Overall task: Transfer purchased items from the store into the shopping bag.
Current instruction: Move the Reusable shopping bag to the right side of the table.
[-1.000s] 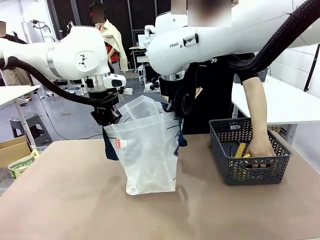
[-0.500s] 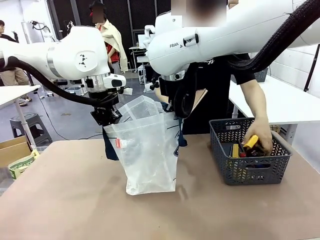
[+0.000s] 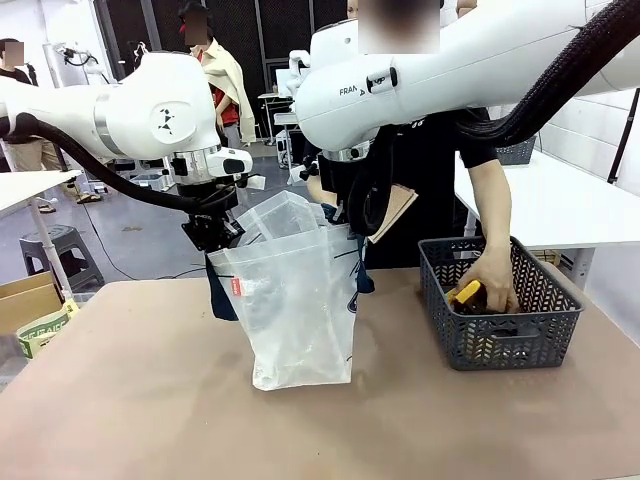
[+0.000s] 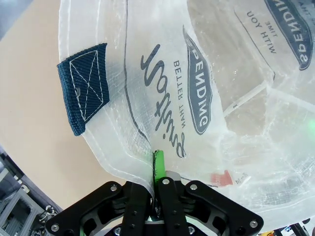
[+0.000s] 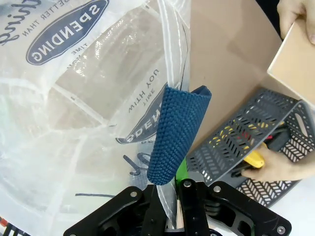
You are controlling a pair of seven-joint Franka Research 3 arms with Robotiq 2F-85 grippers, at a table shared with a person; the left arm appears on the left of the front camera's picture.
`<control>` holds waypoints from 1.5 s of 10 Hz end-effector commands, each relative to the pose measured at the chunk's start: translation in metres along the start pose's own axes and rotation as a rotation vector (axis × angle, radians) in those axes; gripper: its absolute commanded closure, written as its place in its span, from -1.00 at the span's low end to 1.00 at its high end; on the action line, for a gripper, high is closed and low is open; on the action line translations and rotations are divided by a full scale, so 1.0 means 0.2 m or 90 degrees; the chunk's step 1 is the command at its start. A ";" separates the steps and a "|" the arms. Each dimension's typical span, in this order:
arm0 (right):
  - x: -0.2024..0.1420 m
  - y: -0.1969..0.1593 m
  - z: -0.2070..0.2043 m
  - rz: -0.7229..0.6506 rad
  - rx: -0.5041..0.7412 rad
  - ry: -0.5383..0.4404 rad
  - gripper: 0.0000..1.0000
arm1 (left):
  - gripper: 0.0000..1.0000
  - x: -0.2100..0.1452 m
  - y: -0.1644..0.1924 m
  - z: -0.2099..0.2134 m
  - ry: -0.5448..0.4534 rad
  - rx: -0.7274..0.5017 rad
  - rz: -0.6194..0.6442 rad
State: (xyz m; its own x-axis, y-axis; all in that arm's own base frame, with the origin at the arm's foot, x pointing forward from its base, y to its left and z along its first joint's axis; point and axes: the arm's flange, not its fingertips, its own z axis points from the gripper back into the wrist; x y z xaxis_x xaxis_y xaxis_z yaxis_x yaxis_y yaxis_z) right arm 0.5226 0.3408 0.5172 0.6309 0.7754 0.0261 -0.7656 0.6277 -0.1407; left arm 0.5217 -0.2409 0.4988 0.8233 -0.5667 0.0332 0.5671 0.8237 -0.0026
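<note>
Standing shopping bag [image 3: 295,310], person [image 3: 492,205] reaching into basket [image 3: 500,340]

Logged shopping bag [image 3: 300,320] as translucent white, with dark cursive lettering, a navy oval logo [image 4: 199,81] lettered in white, and a small red tag [image 3: 236,287] at 10 o'clock on its front. Noted navy strap handle [image 4: 83,88] with pale crossed stitching. Recorded basket [image 3: 500,345] as dark grey lattice, purchased item [image 3: 466,293] yellow, table [image 3: 130,420] tan. Marked left gripper [image 4: 153,172] and right gripper [image 5: 173,184] black, pads green.
</note>
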 end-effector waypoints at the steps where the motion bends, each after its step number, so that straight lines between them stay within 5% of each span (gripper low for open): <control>1: -0.02 0.00 0.01 0.000 0.002 -0.018 1.00 | 1.00 -0.04 0.05 0.02 -0.039 -0.036 -0.004; 15: -0.15 -0.07 -0.01 -0.039 0.021 -0.097 1.00 | 1.00 -0.07 0.16 0.02 -0.141 -0.091 -0.082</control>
State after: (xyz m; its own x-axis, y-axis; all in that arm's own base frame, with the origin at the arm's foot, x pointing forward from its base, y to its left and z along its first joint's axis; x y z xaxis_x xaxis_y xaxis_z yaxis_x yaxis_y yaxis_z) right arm 0.5217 0.3181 0.5210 0.6546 0.7400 0.1542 -0.7322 0.6715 -0.1141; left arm 0.5313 -0.2162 0.5052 0.7515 -0.6216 0.2211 0.6521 0.7506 -0.1064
